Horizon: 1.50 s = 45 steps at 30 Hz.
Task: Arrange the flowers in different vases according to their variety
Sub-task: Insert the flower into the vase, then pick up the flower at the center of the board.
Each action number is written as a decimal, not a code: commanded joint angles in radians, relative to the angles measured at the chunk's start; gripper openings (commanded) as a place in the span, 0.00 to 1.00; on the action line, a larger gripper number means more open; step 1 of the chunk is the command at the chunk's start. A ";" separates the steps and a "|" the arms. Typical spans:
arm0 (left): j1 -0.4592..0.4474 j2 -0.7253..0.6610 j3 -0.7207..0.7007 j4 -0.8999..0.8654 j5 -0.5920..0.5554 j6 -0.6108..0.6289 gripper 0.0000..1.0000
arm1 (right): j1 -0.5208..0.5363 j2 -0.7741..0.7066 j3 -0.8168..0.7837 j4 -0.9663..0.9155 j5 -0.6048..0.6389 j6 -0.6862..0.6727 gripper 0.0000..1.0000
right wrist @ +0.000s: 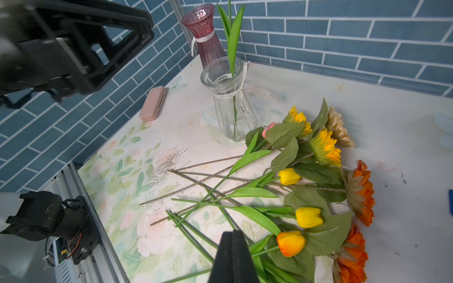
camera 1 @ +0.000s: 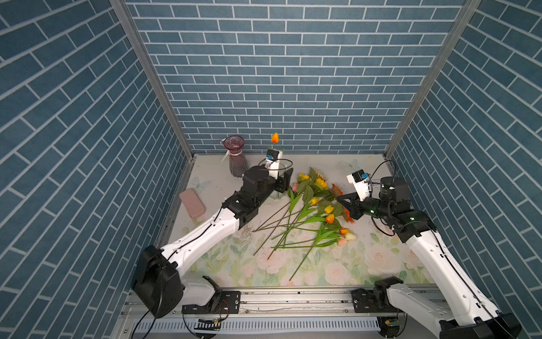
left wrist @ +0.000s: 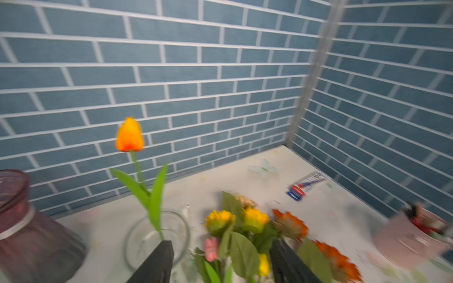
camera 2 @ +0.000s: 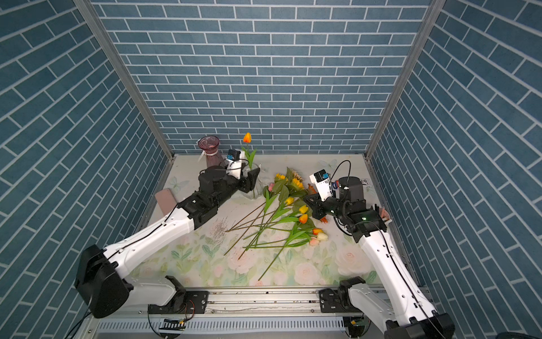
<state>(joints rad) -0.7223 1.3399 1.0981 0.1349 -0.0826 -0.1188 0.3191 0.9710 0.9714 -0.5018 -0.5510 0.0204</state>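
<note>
Well, orange tulip (left wrist: pixel 130 135) stands in clear vase (right wrist: pixel 228 103) (left fingers (left wrist: pixel 157 264) apart).

A flat pink case (camera 1: pixel 192 203) lies on the rose-printed mat (camera 1: pixel 328 264) beside the left blue-brick wall (camera 1: pixel 73 146). A red-white-blue packet (left wrist: pixel 306 186) (lettering blurred) lies near the far right corner.

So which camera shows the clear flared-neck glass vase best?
The right wrist view: the clear glass vase shows whole and sharp, green stem inside. In both top views the left arm partly covers it. The left wrist view shows only its blurred rim.
</note>
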 commanded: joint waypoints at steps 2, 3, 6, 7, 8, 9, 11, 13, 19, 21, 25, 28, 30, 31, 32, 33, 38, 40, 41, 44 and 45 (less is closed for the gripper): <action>-0.084 0.063 0.011 -0.268 -0.060 -0.057 0.65 | 0.027 -0.018 -0.011 -0.093 0.047 0.010 0.00; -0.099 0.083 -0.001 -0.276 -0.063 -0.088 0.63 | 0.032 -0.024 -0.024 -0.103 0.059 0.027 0.00; -0.126 0.152 -0.041 -0.256 -0.076 -0.168 0.58 | 0.038 -0.051 -0.074 -0.106 0.081 0.077 0.00; -0.128 0.178 -0.039 -0.256 -0.077 -0.193 0.56 | 0.040 -0.062 -0.090 -0.103 0.088 0.095 0.00; -0.129 0.212 -0.031 -0.258 -0.085 -0.222 0.54 | 0.041 -0.074 -0.110 -0.099 0.098 0.114 0.00; -0.129 0.244 -0.020 -0.263 -0.094 -0.244 0.52 | 0.042 -0.088 -0.127 -0.094 0.106 0.132 0.00; -0.131 0.300 0.008 -0.273 -0.112 -0.275 0.46 | 0.041 -0.116 -0.156 -0.083 0.119 0.161 0.00; -0.132 0.354 0.042 -0.297 -0.130 -0.297 0.42 | 0.041 -0.142 -0.175 -0.074 0.133 0.185 0.00; -0.131 0.489 0.128 -0.399 -0.162 -0.345 0.34 | 0.041 -0.153 -0.182 -0.068 0.153 0.202 0.00; -0.129 0.512 0.140 -0.429 -0.161 -0.365 0.31 | 0.041 -0.139 -0.177 -0.070 0.158 0.198 0.00; -0.129 0.535 0.178 -0.513 -0.147 -0.394 0.30 | 0.042 -0.115 -0.167 -0.067 0.160 0.194 0.00; -0.129 0.554 0.204 -0.582 -0.127 -0.409 0.30 | 0.041 -0.105 -0.165 -0.065 0.159 0.193 0.00; -0.129 0.556 0.198 -0.595 -0.112 -0.418 0.31 | 0.041 -0.103 -0.165 -0.064 0.159 0.193 0.00; -0.129 0.558 0.191 -0.597 -0.104 -0.422 0.30 | 0.041 -0.102 -0.164 -0.064 0.159 0.193 0.00; -0.130 0.559 0.187 -0.597 -0.103 -0.425 0.30 | 0.041 -0.103 -0.163 -0.066 0.158 0.193 0.00; -0.129 0.562 0.181 -0.597 -0.104 -0.429 0.30 | 0.041 -0.104 -0.164 -0.066 0.157 0.193 0.00; -0.121 0.586 0.163 -0.594 -0.104 -0.440 0.30 | 0.041 -0.109 -0.167 -0.069 0.158 0.191 0.00; -0.121 0.593 0.161 -0.588 -0.098 -0.440 0.30 | 0.041 -0.112 -0.169 -0.070 0.160 0.191 0.00; -0.120 0.599 0.159 -0.585 -0.095 -0.441 0.30 | 0.041 -0.112 -0.169 -0.070 0.160 0.192 0.00; -0.120 0.620 0.157 -0.577 -0.097 -0.441 0.26 | 0.041 -0.113 -0.171 -0.072 0.163 0.188 0.00; -0.118 0.626 0.154 -0.572 -0.101 -0.441 0.25 | 0.041 -0.114 -0.172 -0.072 0.162 0.188 0.00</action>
<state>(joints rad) -0.8444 1.9396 1.2709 -0.4282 -0.1814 -0.5522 0.3553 0.8669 0.7925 -0.5686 -0.4026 0.1879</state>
